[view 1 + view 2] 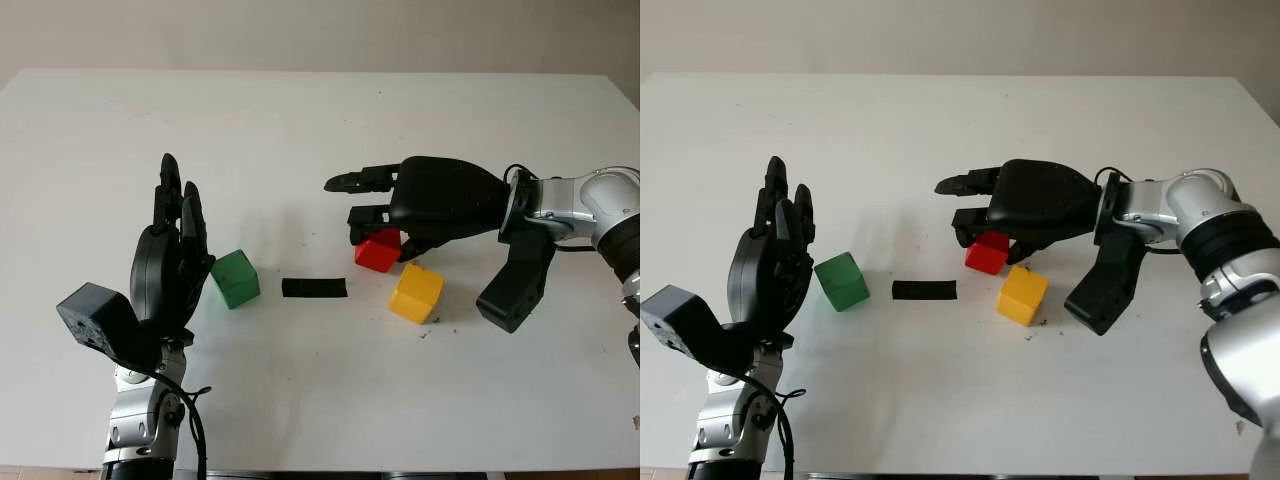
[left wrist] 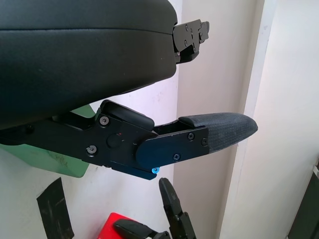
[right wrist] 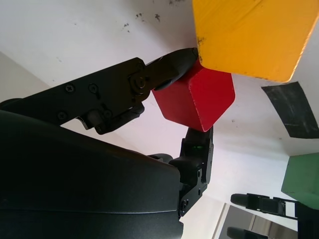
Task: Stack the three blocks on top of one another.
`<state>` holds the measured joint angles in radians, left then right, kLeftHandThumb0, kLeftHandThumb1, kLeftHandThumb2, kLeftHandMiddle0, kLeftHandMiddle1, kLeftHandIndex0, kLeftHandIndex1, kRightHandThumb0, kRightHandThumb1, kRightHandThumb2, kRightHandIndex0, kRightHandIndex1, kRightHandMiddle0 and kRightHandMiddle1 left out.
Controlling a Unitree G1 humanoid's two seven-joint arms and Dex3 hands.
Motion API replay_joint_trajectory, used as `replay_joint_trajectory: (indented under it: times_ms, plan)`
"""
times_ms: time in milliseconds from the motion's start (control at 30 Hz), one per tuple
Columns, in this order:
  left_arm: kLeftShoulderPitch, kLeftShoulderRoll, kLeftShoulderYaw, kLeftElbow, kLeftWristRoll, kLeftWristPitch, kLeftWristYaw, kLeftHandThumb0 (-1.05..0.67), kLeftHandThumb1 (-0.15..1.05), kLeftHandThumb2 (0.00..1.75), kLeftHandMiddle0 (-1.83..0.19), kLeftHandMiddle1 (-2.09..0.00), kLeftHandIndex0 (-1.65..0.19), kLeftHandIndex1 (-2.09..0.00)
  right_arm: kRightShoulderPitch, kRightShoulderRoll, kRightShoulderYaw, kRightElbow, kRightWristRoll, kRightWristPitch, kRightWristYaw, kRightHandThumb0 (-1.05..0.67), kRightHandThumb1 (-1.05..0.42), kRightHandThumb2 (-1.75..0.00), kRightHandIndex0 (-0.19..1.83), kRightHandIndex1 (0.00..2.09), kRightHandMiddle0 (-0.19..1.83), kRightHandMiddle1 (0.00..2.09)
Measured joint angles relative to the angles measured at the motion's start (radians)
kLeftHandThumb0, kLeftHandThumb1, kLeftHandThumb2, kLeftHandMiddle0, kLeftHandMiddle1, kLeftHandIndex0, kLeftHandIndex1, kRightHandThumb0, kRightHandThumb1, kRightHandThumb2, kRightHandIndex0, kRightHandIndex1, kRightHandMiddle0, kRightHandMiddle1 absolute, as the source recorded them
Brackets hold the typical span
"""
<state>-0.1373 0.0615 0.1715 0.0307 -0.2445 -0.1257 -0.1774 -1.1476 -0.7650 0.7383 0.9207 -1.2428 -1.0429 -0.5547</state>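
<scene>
Red block [image 1: 377, 251], matte cube; right hand [image 1: 385, 215] grips it.

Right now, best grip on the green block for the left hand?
Pinch the green block across its two opposite vertical side faces, coming from the left hand's side, probably slightly from above. It sits flat and apart from the black tape strip, so its sides look free. The left hand is open beside it.

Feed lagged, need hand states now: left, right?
Left hand: open, upright beside the green block.
Right hand: shut on the red block.
</scene>
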Motion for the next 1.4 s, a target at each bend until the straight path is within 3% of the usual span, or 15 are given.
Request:
replay_joint_trajectory:
  times_ms: [333, 500, 867, 1400]
  plan:
    - [0.0, -0.001, -0.003, 0.0, 0.001, 0.0, 0.003, -0.77, 1.05, 0.62, 0.19, 0.0, 0.19, 0.0, -0.12, 0.06, -0.008, 0.001, 0.049, 0.002, 0.016, -0.4, -0.96, -0.06, 0.36, 0.09, 0.36, 1.3]
    - [0.002, -0.006, -0.014, -0.001, 0.005, 0.0, 0.012, -0.76, 1.05, 0.63, 0.19, 0.0, 0.19, 0.0, -0.16, 0.096, -0.007, -0.03, 0.085, -0.015, 0.172, -0.47, -0.92, -0.05, 0.32, 0.06, 0.49, 1.3]
    - [0.006, -0.003, -0.008, -0.032, 0.01, 0.0, 0.039, -0.75, 1.05, 0.62, 0.19, 0.0, 0.19, 0.0, -0.169, 0.185, -0.009, -0.164, 0.152, -0.022, 0.394, -0.5, -0.95, -0.05, 0.25, 0.03, 0.44, 1.41]
    - [0.006, 0.021, 0.025, -0.062, 0.003, 0.026, 0.044, -0.74, 1.05, 0.62, 0.19, 0.0, 0.19, 0.0, -0.136, 0.202, -0.01, -0.268, 0.195, -0.07, 0.545, -0.52, -0.96, -0.05, 0.25, 0.05, 0.43, 1.36]
